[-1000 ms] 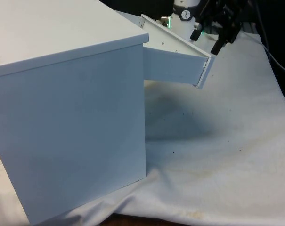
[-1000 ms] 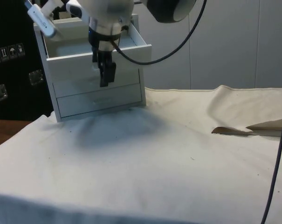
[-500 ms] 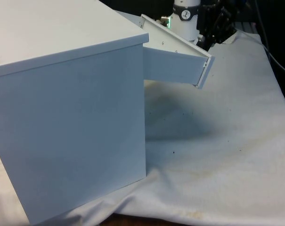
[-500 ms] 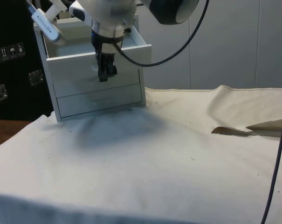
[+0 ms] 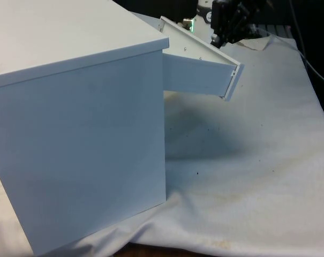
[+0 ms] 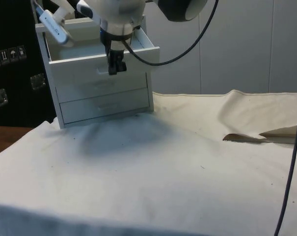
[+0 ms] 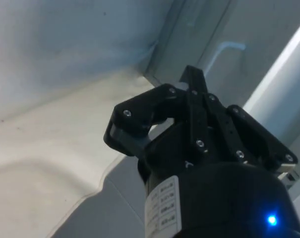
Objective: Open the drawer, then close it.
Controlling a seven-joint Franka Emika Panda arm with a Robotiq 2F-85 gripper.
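Note:
The white chest of drawers (image 5: 76, 134) stands with its side to the front view. Its top drawer (image 5: 199, 72) is pulled out, and the side view shows that drawer's front panel (image 6: 89, 66) standing forward of the two lower drawers (image 6: 106, 104). My black gripper (image 6: 117, 68) hangs just in front of the top drawer's front panel, near its upper edge, fingers pointing down. In the front view the gripper (image 5: 220, 40) sits above the drawer's outer end. The wrist view shows the fingertips (image 7: 193, 75) pressed together with nothing between them, and a pale handle (image 7: 224, 49) beyond them.
The white cloth (image 6: 153, 167) covers the table and is rumpled into folds at the side view's right (image 6: 266, 133). A black cable (image 6: 290, 172) hangs down along that view's right edge. Open cloth lies in front of the chest.
The gripper went from open to shut with nothing in it. It rose along the drawer's front and drifted towards the front view's left. The drawer stayed pulled out.

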